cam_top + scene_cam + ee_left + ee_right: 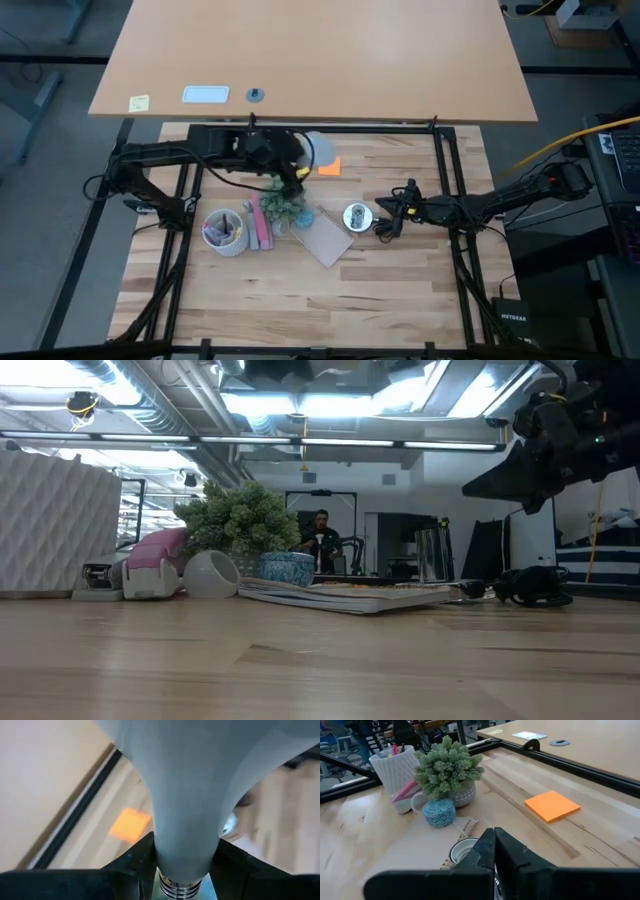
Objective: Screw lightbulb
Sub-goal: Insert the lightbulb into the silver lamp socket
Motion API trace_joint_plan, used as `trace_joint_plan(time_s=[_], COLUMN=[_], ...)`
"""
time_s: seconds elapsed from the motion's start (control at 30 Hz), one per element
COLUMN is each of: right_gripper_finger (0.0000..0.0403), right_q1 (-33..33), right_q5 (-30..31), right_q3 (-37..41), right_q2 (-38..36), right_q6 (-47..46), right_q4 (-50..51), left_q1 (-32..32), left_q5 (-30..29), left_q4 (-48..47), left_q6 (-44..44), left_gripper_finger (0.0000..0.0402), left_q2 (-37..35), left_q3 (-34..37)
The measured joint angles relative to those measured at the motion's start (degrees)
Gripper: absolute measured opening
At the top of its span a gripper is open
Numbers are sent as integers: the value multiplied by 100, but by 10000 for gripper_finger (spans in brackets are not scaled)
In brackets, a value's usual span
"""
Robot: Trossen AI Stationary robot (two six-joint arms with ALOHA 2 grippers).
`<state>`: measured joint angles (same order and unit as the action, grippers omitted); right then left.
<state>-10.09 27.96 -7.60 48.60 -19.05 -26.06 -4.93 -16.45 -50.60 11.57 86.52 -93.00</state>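
On the left, the left gripper [297, 160] is clenched on the neck of the lightbulb [190, 795], holding it up off the table above the potted plant [282, 205] — the carry step, by the look of it, with threading not yet begun. To the right, the socket [356, 216] sits on the table with the right gripper [388, 222] just beside it, fingers pressed together and empty; next the bulb must travel over and line its screw base up with the socket's opening.
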Motion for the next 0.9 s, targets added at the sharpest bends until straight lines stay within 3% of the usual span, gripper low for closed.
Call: trace_joint_plan(time_s=[0.17,0.3,0.43,0.57,0.63,0.73,0.9], right_gripper_finger=[5,5,5,5,5,5,5], right_q1=[0,-2,-2,-2,-1,0,-1], right_q5=[-4,-1,-1,1,1,3,7], right_q3=[0,0,0,1,2,2,4], right_q2=[0,0,0,0,0,0,0], right_q6=[0,0,0,0,0,35,343], right_q4=[-1,1,-30,-101,-114,-137,-551], left_q1=[157,344,483,519,498,448,380], left_q5=[-133,-75,462,1043,1029,978,1081], left_q4=[300,1699,5078,8813,10071,11198,11423], left_q6=[284,353,319,488,568,628,753], left_gripper_finger=[138,138,138,138,138,138,138], left_q2=[-203,-221,-130,469,894,1613,2630], left_q3=[671,1824,3341,4460,4654,4604,4037])
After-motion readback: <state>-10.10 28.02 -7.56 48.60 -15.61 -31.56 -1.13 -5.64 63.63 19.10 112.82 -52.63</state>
